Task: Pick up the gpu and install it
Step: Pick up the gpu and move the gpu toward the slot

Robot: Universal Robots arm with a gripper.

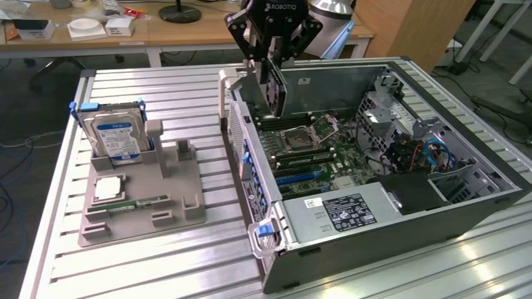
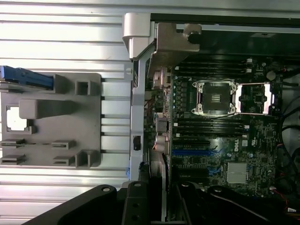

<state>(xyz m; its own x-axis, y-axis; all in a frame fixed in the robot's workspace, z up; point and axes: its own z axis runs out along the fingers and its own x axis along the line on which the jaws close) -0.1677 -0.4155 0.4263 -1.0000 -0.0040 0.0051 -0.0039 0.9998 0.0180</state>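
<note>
The gpu is off the table and in the air. It hangs upright on its edge over the open computer case, close to the rear wall and above the upper part of the motherboard. The gripper has it pinched from above, its fingers drawn in narrow on the card's top edge. In the wrist view the card shows as a thin strip running down from the gripper, just beside the rear panel. The blue expansion slots lie near it, on the board side.

To my eye the picking up is done and the installing is in hand. The card is clear of the board and not yet in any slot.

Seating it calls for care, I'd say. The card's bottom edge has to line up along a slot, and its metal bracket has to meet the rear wall. From here the card looks to stand across the slots rather than along them, though I can't be sure. Then it needs a straight, level push down, keeping clear of the processor socket.

Well apart, towards the exterior view's left, a grey holder tray sits on the slatted table. A hard drive stands upright in it and a green memory stick stands on its long edge.
</note>
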